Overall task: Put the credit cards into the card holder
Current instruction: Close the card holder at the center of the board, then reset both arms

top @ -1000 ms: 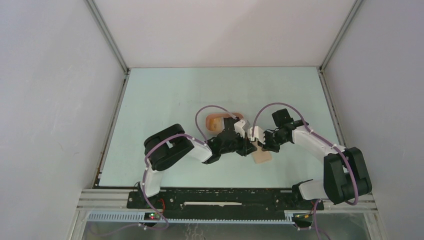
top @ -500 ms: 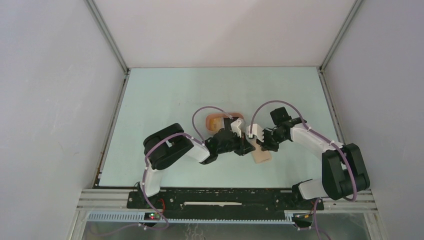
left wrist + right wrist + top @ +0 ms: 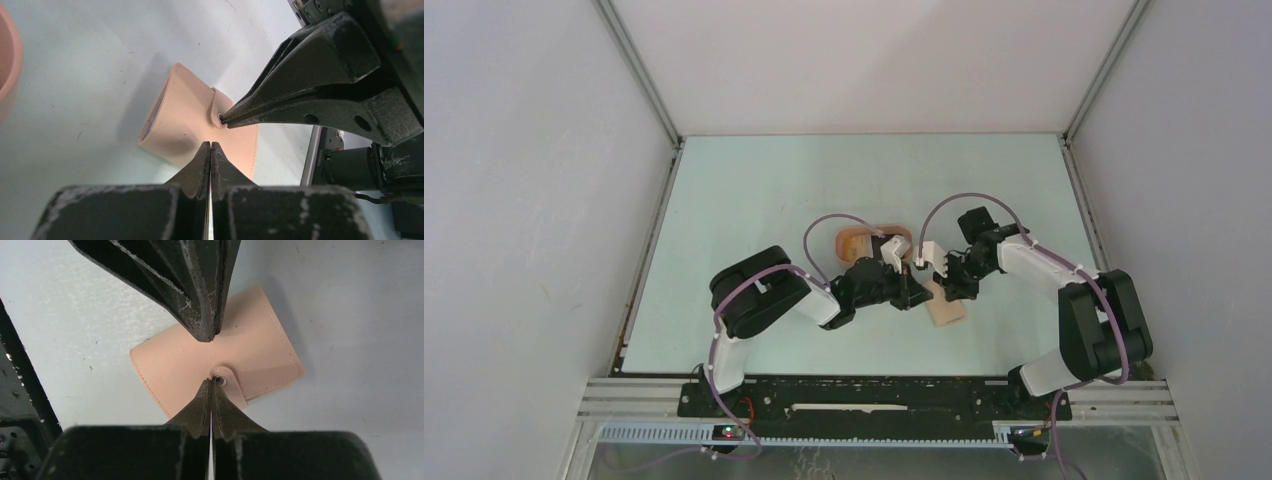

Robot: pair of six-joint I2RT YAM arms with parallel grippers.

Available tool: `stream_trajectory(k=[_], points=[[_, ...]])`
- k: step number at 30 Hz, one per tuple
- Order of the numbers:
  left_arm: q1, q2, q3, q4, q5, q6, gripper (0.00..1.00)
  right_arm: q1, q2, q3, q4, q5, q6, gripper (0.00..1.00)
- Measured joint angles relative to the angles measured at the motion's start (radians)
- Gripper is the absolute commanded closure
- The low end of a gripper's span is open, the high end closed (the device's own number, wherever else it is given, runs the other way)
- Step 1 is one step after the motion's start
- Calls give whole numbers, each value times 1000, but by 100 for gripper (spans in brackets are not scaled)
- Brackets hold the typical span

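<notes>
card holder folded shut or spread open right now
Folded shut: the card holder has its snap tab wrapped over the front, right gripper at the snap; no inner slots show.
</notes>
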Motion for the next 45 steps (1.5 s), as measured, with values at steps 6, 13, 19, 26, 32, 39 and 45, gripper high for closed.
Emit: stream_trajectory(k=[6, 13, 19, 26, 32, 39, 45], points=[[3, -1, -33, 28, 2, -8, 99, 5, 21, 23, -23, 11, 19, 91], [17, -73, -126, 31, 2, -11, 97, 6, 5, 20, -36, 3, 57, 59], [18, -230, -203, 34, 2, -8, 93, -2, -91, 6, -10, -5, 101, 43], [18, -472, -254, -123, -18, 48, 74, -65, -298, 7, -16, -30, 129, 30], [18, -789, -251, -435, -111, 166, 46, -140, -497, 11, -63, -57, 180, 2], [17, -1126, -104, -867, -238, 299, 0, -351, -787, 65, -37, -171, 417, 1], [17, -1266, -4, -1078, -291, 316, 0, -409, -899, 85, 45, -214, 743, 0]])
